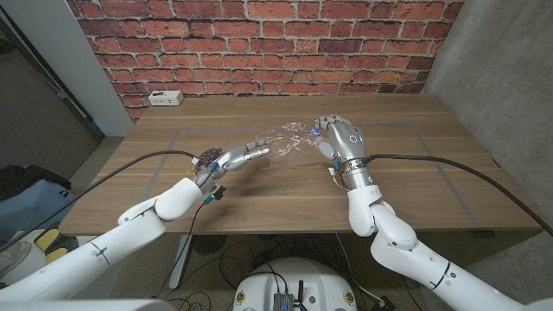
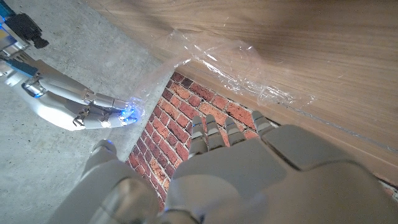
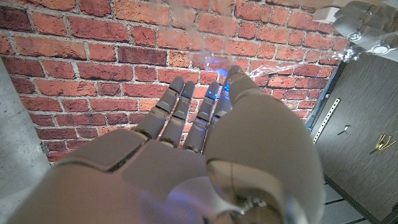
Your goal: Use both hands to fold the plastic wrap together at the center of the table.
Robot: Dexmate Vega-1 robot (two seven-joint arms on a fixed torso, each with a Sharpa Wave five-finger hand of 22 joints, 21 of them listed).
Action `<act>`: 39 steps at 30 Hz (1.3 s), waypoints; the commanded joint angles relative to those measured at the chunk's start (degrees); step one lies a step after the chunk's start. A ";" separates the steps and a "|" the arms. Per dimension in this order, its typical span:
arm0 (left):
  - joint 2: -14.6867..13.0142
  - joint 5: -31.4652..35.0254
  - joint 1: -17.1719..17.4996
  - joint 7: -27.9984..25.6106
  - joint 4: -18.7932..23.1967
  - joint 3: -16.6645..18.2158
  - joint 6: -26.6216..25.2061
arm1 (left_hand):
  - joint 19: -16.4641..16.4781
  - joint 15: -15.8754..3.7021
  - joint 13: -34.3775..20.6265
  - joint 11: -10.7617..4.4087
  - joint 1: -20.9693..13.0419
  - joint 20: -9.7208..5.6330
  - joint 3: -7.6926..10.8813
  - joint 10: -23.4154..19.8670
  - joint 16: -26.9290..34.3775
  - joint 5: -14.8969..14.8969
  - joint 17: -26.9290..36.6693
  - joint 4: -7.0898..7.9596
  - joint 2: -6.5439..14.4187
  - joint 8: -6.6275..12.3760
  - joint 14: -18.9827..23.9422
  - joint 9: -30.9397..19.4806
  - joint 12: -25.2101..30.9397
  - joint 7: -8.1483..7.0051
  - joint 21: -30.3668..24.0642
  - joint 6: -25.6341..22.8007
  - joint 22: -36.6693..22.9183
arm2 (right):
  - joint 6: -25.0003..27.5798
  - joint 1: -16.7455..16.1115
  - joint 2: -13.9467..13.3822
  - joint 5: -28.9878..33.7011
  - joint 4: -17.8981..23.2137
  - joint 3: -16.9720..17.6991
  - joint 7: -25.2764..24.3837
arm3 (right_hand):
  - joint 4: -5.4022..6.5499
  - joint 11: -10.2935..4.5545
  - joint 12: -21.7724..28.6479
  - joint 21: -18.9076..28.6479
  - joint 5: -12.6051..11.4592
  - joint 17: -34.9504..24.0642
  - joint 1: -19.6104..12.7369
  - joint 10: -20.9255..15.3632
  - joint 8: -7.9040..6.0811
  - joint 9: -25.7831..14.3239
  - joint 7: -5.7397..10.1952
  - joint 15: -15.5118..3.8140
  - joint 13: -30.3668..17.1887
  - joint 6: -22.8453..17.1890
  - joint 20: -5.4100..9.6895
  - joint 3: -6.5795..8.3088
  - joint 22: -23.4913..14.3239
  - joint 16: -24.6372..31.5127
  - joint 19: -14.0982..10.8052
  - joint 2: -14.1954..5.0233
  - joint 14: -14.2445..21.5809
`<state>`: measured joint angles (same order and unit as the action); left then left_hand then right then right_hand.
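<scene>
The clear plastic wrap [image 1: 289, 138] hangs crumpled just above the middle of the wooden table [image 1: 259, 194], between my two hands. My left hand [image 1: 240, 157] reaches in from the left and is open, with the wrap's left end near its fingertips. My right hand [image 1: 341, 138] stands upright on the right, fingers up, holding the wrap's right end. In the left wrist view the wrap [image 2: 230, 62] spans from my left hand's fingers [image 2: 224, 130] toward my right hand [image 2: 81, 109]. In the right wrist view the wrap [image 3: 273, 68] runs from my right hand [image 3: 236, 130] to my left hand [image 3: 364, 25].
A white power strip [image 1: 164, 98] lies at the table's back left edge, in front of the brick wall [image 1: 259, 43]. Faint tape lines mark a rectangle on the tabletop. Bare wood lies in front of both hands.
</scene>
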<state>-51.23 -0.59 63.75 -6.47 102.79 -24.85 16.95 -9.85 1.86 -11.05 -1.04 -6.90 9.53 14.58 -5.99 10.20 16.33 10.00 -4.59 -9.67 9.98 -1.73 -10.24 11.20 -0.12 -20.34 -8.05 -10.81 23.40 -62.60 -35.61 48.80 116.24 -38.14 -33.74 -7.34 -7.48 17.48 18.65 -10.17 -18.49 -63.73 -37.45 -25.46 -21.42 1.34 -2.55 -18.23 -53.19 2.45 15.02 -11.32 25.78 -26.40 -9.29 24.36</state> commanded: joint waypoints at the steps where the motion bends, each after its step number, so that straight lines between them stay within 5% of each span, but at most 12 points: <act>1: -1.71 7.43 3.94 -4.45 5.08 3.04 -7.01 | -0.70 -0.39 -0.32 -0.10 -1.68 0.61 -0.36 1.40 0.16 0.55 0.21 -0.84 0.07 -0.11 -1.19 -0.17 -0.10 0.70 0.40 1.86 -0.14 | -0.70 1.33 1.03 -0.77 -0.09 -0.07 -1.70 | -0.04 -0.06 0.01 0.32 -0.41 -0.22 -0.35 -0.39 -0.28 -0.14 -0.25 -10.44 -0.21 0.04 0.11 -0.11 -0.19 0.07 -0.23 -0.36 0.39; 18: -0.73 11.46 -2.21 0.79 6.39 -1.81 -16.82 | -0.14 -1.21 -0.38 -1.68 -6.23 -0.02 -0.44 0.45 0.39 1.20 0.13 -2.96 1.16 1.68 -1.95 -0.21 0.97 -0.58 1.21 -0.27 -0.06 | -4.05 2.88 1.43 -0.16 -0.60 -0.40 -4.34 | -0.12 -0.25 -0.10 0.58 -0.35 -0.30 -0.56 -0.76 -0.44 -0.03 -0.18 -10.49 -0.19 -0.09 0.00 -0.25 -0.18 0.08 -0.36 -0.35 0.80; 30: -0.63 10.91 -4.36 3.55 6.69 -4.24 -21.93 | -0.18 -1.36 -0.38 -0.95 -7.88 -0.17 -0.53 -1.12 0.46 1.21 0.10 -3.39 1.60 2.44 -1.87 -0.23 1.63 0.46 1.72 -2.93 -0.08 | -5.08 6.92 1.57 0.66 -2.81 -2.15 0.84 | -0.04 -0.09 -0.28 0.72 -0.29 -0.29 -0.46 -0.79 -0.51 0.08 0.03 -10.36 -0.13 -0.12 -0.21 -0.42 -0.17 -0.03 -0.37 -0.29 0.96; 39: -1.70 9.44 -3.60 2.92 7.25 -4.00 -22.27 | -0.17 -1.52 -0.37 -2.06 -8.48 -0.23 -0.76 -2.60 0.58 1.01 0.09 -3.24 2.10 3.12 -1.46 -0.24 2.12 -0.28 2.13 -6.07 -0.13 | -6.14 10.39 2.78 0.09 -5.84 -3.30 3.17 | 0.01 -0.11 -0.37 0.78 -0.25 -0.27 -0.38 -0.85 -0.53 0.18 -0.02 -10.37 -0.11 -0.12 -0.37 -0.53 -0.16 -0.14 -0.35 -0.26 0.93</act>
<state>-52.07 9.96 60.18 -3.82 109.36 -28.33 -3.49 -9.85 0.51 -11.33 -2.86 -14.74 9.51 13.80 -7.94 10.20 16.99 9.99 -7.76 -7.58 12.75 -3.26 -10.24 12.99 -0.30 -18.40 -13.45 -10.80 18.50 -55.82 -33.93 49.18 113.29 -40.20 -33.18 -7.34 -7.79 17.13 19.08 -10.16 -18.48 -63.96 -37.76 -25.68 -21.12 1.34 -2.45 -18.22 -53.19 2.30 14.54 -11.32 25.78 -26.55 -9.52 24.87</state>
